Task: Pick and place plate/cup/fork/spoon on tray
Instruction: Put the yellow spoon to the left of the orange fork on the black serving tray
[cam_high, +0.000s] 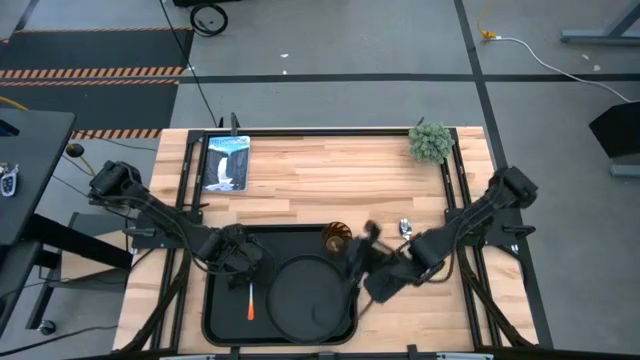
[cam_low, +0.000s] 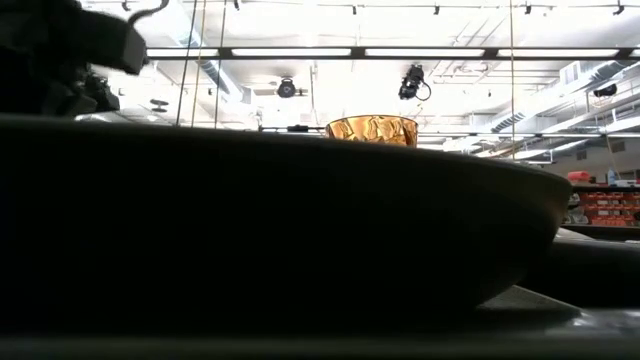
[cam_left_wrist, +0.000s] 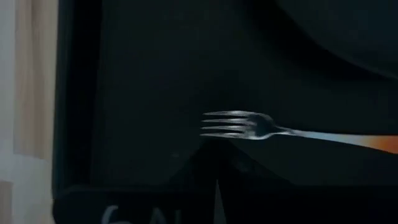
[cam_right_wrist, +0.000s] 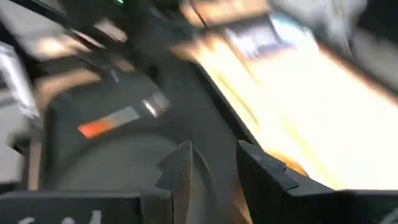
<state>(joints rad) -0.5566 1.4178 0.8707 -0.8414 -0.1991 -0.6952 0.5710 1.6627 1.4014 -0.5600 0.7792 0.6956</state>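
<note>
High view shows one tray (cam_high: 215, 300) at the desk's (cam_high: 330, 180) near edge, already carrying one plate (cam_high: 310, 295), one fork (cam_high: 250, 301) left of it and one cup (cam_high: 334, 239) at the back rim. One spoon (cam_high: 406, 228) lies on the wood, likely next. The left gripper (cam_high: 240, 262) hovers over the fork, fingers together, empty. The right gripper (cam_high: 352, 262) hangs beside the cup, fingers slightly parted (holding nothing).

Tray (cam_high: 215, 318) crowded by plate (cam_high: 305, 295), fork (cam_high: 250, 302), cup (cam_high: 335, 240); far tabletop (cam_high: 330, 170) open
</note>
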